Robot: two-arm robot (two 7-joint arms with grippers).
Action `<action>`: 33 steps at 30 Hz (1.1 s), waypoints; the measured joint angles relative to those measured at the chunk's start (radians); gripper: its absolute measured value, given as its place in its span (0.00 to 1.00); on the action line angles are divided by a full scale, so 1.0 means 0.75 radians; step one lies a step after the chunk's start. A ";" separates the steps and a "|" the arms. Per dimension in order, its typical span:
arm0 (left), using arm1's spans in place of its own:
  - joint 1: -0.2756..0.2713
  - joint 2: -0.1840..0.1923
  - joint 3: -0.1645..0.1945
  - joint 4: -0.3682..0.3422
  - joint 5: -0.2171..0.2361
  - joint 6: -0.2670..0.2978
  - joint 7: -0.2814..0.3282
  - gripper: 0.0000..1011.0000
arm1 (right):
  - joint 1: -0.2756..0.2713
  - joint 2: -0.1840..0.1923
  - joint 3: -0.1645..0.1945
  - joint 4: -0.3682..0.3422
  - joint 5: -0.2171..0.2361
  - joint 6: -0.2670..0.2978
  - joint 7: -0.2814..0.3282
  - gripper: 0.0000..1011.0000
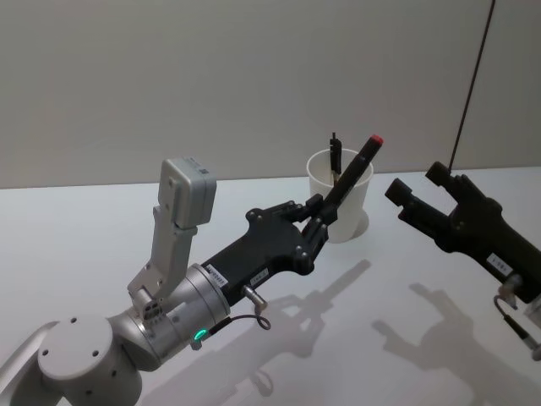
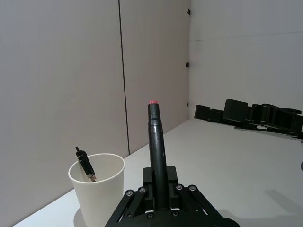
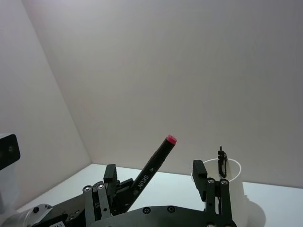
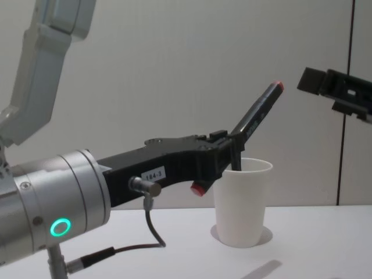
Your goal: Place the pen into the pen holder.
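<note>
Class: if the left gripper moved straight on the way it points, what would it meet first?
Probably the paper cup, ahead of the left gripper holding the pen. Its wrist view shows the cup off centre, so it might only graze it. The right gripper hangs aside.

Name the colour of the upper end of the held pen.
Red; the pen has a black body. Best seen in the head view.

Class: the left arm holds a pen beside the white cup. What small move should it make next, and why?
Probably lift the left tool slightly and carry it toward the pen holder. It is shut on the tilted pen, whose lower red end appears to sit outside the holder's wall, below its rim. The right tool hangs open off to the side.
</note>
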 joint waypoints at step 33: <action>0.000 0.000 0.000 0.000 0.000 0.000 0.000 0.17 | 0.115 -0.106 -0.056 0.129 0.155 0.110 -0.010 0.99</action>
